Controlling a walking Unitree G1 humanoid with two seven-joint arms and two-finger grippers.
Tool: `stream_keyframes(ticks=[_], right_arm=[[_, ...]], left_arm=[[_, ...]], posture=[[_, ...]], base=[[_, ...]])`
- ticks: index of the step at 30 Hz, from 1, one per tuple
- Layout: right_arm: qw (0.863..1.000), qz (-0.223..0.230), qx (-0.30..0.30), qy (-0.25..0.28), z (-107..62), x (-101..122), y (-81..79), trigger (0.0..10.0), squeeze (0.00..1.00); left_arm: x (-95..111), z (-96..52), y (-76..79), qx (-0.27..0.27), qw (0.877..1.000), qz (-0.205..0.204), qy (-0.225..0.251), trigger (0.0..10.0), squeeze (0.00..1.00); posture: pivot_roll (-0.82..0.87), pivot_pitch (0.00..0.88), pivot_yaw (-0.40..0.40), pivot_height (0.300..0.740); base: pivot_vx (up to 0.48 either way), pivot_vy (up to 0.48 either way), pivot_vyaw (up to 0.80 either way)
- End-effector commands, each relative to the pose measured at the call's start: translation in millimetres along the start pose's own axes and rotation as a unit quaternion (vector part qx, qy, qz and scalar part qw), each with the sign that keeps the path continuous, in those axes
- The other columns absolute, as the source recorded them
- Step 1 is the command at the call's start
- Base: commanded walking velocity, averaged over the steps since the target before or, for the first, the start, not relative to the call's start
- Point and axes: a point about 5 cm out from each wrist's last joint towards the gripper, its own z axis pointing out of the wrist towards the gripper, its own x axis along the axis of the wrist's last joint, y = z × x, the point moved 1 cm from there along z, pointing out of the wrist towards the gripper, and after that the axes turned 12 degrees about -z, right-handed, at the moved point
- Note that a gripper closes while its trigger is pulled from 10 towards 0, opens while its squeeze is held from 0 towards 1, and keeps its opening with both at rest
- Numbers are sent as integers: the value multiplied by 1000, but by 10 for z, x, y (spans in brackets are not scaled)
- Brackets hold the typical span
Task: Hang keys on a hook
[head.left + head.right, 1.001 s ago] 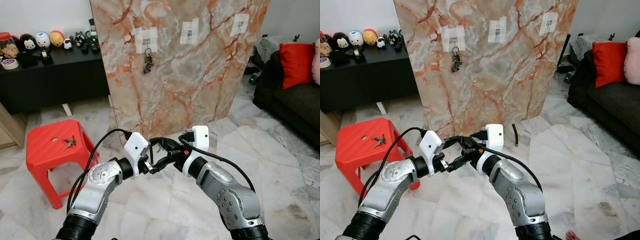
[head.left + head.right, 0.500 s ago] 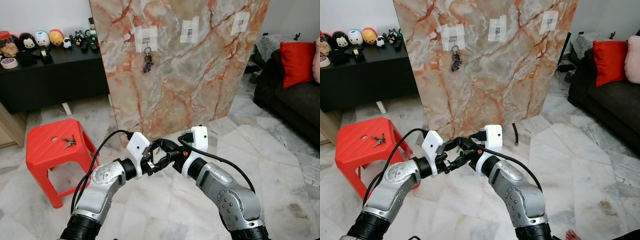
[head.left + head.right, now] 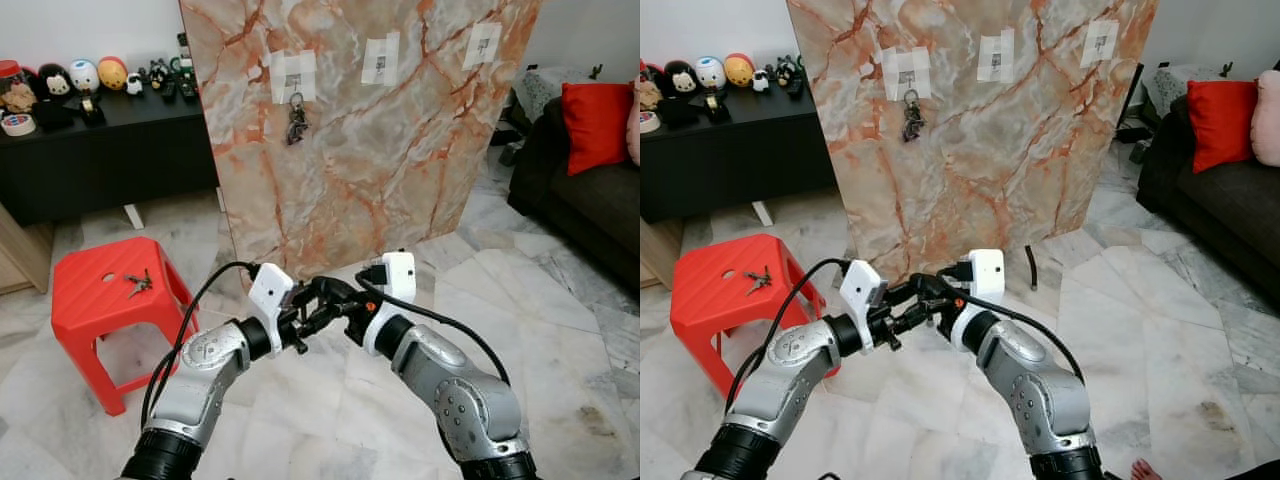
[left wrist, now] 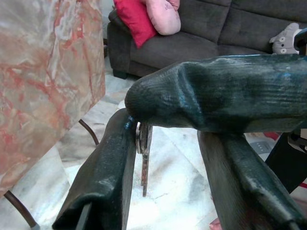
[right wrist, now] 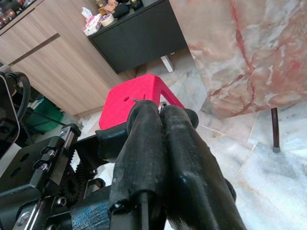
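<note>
Small metal key [image 4: 143,160] hangs blade-down, long axis vertical, its head pinched where the two grippers meet low in front of me. Right gripper [image 5: 160,112] has its black fingers pressed together on the key's ring, which just peeks out at the tips. Left gripper [image 4: 165,139] has its fingers spread, with a right finger lying across the gap; the key touches one left finger [image 4: 108,167]. From the head cameras I can't make out the key at all, it's buried behind the fingertips.

Orange-veined marble-pattern board [image 3: 370,120] stands ahead, well apart from the grippers. It carries three taped hooks: left hook [image 3: 293,80] already holds a dark key bunch [image 3: 296,122], middle hook [image 3: 379,62] and right hook [image 3: 481,45] are bare. Hook shapes are too small to read.

Red plastic stool [image 3: 105,300] sits to my left with another small key set [image 3: 138,286] on top. Open marble floor [image 3: 560,330] between me and the board; dark sofa [image 3: 590,200] cut off at the right edge.
</note>
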Motion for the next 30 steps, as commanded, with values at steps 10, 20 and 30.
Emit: stream_keyframes(ticks=[10, 20, 30], right_arm=[[1000, -2, 4, 9, -19, 40, -28, 10000, 0], [1000, -1, 3, 9, -20, 36, -27, 10000, 0], [1000, 0, 3, 9, -14, 32, -31, 10000, 0]], left_arm=[[78, -40, -63, 14, 1000, -15, 19, 4392, 0], [84, -51, -72, 18, 999, -25, 26, 0, 0], [94, -52, -43, 6, 999, -28, 28, 0, 0]], posture=[[73, 40, -52, 740], [72, 40, -52, 740], [76, 42, -51, 740]], base=[[0, 0, 0], [0, 0, 0], [0, 0, 0]])
